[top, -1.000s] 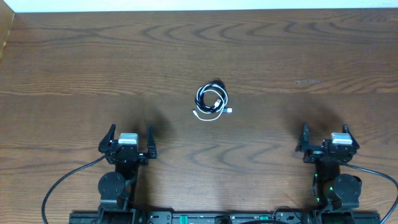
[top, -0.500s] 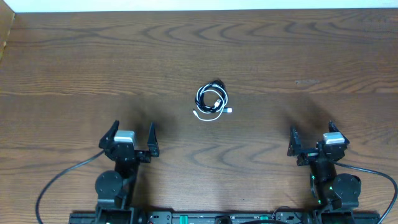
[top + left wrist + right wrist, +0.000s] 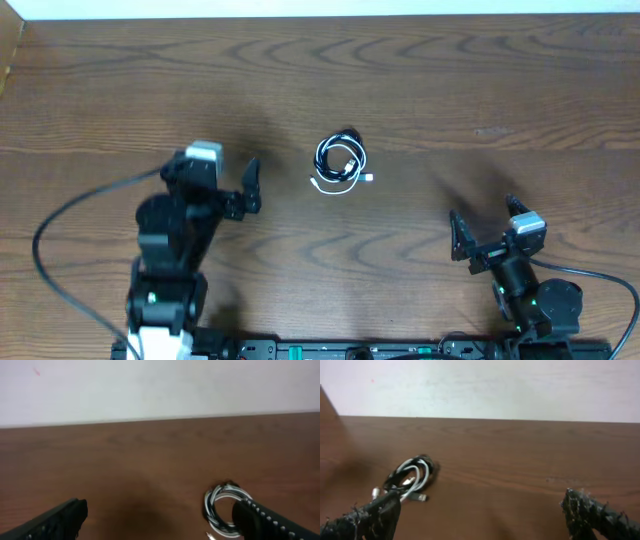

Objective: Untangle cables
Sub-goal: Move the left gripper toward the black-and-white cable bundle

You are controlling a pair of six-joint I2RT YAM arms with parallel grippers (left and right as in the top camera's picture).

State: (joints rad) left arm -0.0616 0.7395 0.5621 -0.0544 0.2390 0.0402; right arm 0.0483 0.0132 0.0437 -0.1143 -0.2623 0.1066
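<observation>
The dark brown wooden table (image 3: 500, 90) carries the 2 cables as 1 small coiled bundle near its centre, roughly midway between the 2 arms and further from the robot base than either. The thin black cable (image 3: 322, 152) is wound in several tight loops forming a ring. The thin white cable (image 3: 336, 188) is threaded through that ring; 1 loop of it protrudes on the side nearer the robot, and a small white plug (image 3: 369, 178) lies at the ring's right edge. The 2 cords are touching and interlaced. In the right wrist view, light strands are seen inside the dark ring, with a small metal-tipped plug at its near edge.

The left gripper (image 3: 213, 172) is spread wide and holds nothing; it is positioned near the bundle, on its left, without contact. The right gripper (image 3: 486, 222) is likewise spread wide and holds nothing; it is well apart from the bundle, on its right and nearer the base.

Compared with 0.5 s ago, the left arm is extended forward and its gripper is brought level with the bundle. The right gripper is turned further toward the centre. The bundle is unchanged in place and shape.
</observation>
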